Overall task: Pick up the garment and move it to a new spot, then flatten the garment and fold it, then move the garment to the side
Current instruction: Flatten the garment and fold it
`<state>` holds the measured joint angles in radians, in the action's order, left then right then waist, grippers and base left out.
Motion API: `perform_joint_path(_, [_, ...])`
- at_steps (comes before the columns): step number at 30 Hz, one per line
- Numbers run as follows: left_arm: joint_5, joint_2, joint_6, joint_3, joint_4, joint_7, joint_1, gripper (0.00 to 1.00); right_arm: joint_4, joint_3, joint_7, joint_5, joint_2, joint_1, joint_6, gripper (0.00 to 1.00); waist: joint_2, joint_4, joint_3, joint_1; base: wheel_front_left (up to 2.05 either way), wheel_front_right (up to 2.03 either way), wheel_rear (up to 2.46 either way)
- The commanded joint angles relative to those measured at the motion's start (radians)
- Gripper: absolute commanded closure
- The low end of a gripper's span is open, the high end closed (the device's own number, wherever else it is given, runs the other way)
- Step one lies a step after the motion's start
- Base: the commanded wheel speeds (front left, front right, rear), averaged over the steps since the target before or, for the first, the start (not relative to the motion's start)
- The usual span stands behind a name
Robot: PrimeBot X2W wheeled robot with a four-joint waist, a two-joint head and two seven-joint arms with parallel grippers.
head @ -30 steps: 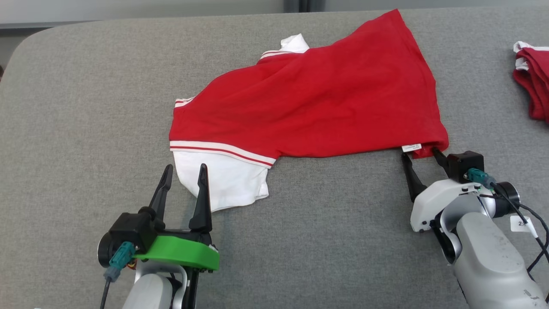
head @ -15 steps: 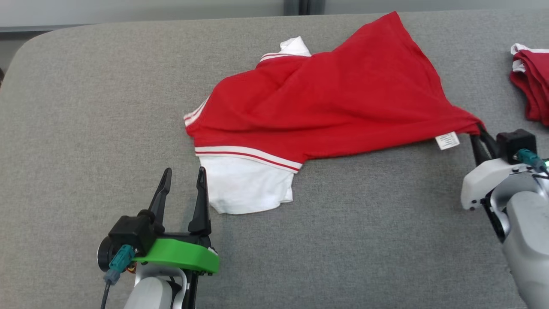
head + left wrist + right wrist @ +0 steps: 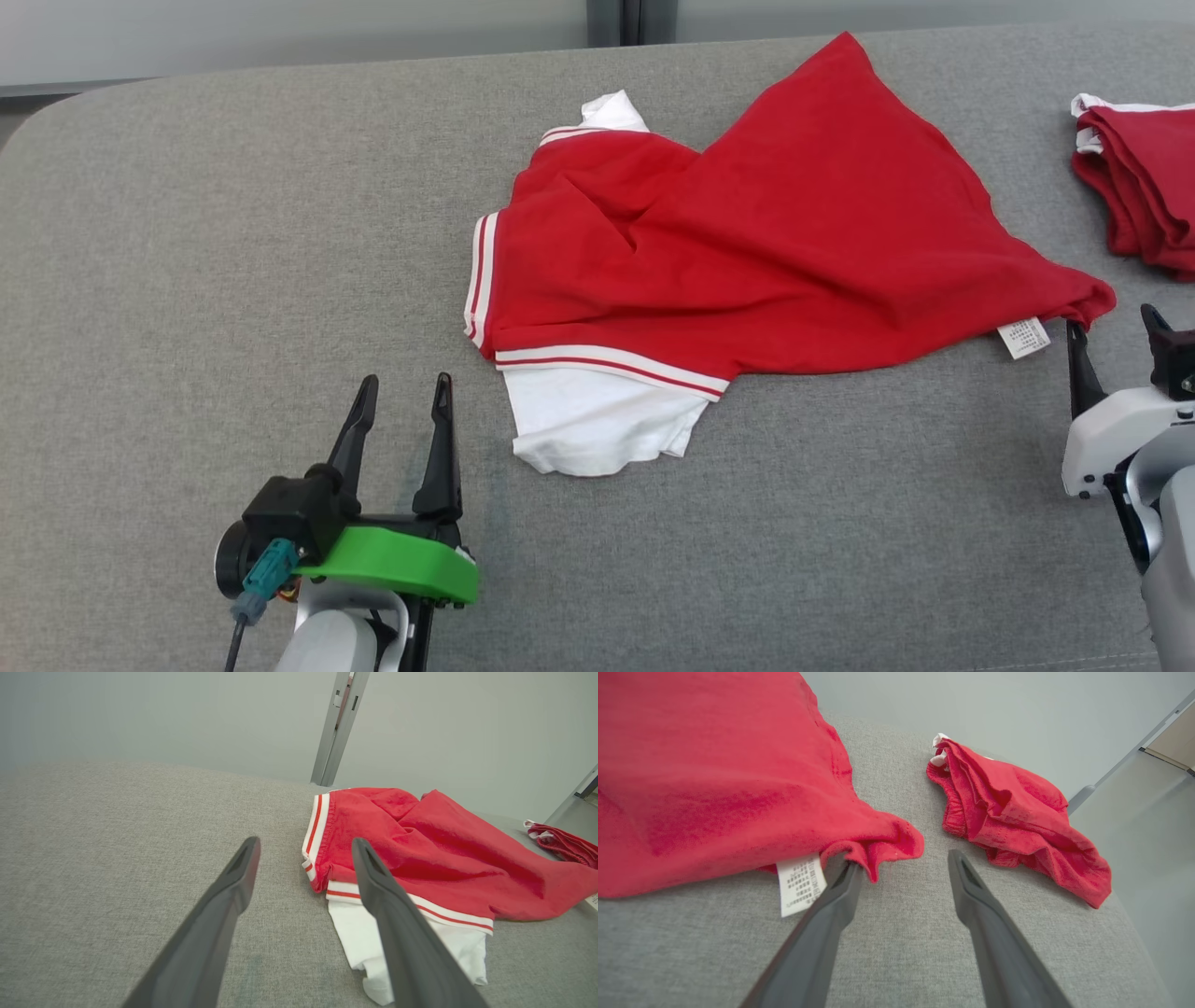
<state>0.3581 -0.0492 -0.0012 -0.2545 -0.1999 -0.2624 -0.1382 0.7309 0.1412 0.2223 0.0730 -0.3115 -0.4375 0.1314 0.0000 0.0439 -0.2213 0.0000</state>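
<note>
Right claw (image 3: 1113, 347) is spread and empty, one fingertip at the bunched corner of the garment (image 3: 747, 243). A folded red garment (image 3: 1134, 177) lies just beyond. Left claw (image 3: 403, 387) is spread too, with the garment's white edge (image 3: 597, 434) near its right and bare table (image 3: 187, 280) to its left.

Illumination: bright, even, diffuse, neutral white. Shadows: soft, narrow dark band under garment (image 3: 714, 779) hem just ahead of right gripper (image 3: 904, 861); faint shade on grey surface (image 3: 93, 835) beneath left gripper (image 3: 304, 844). Wrist views: wide-angle bending toward frame edges; finger bases nearest lens soft, out of focus. Head view: sharp across frame, slight grain in cloth weave.
</note>
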Motion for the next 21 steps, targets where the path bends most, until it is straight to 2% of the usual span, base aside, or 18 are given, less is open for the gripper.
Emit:
perform_joint_path(1, [-0.01,-0.003,-0.005,0.005,-0.001,-0.003,0.015,0.0,0.001,0.017,0.01,0.003,0.005,0.022,-0.002,0.0,0.0,-0.002,0.004,0.0,0.0,0.0,0.0])
perform_joint_path(6, [-0.012,-0.003,-0.005,0.007,-0.001,-0.003,0.02,0.0,-0.03,0.049,0.022,-0.016,0.039,0.064,-0.002,0.0,0.0,-0.011,0.013,0.0,0.0,0.0,0.0])
perform_joint_path(12, [-0.012,-0.003,-0.005,0.006,0.002,-0.003,0.022,0.0,-0.106,-0.023,-0.002,-0.081,0.094,0.115,-0.002,0.0,0.0,-0.023,0.016,0.0,0.0,0.0,0.0])
perform_joint_path(17, [-0.014,-0.003,-0.006,0.002,0.003,-0.003,0.006,0.0,-0.12,-0.076,-0.048,-0.102,0.088,0.098,-0.002,0.0,0.0,-0.021,0.003,0.0,0.0,0.0,0.0])
perform_joint_path(21, [-0.02,-0.003,-0.009,-0.001,0.001,-0.003,-0.011,0.0,-0.073,-0.087,-0.068,-0.075,0.068,0.051,-0.002,0.0,0.0,-0.007,-0.013,0.0,0.0,0.0,0.0])
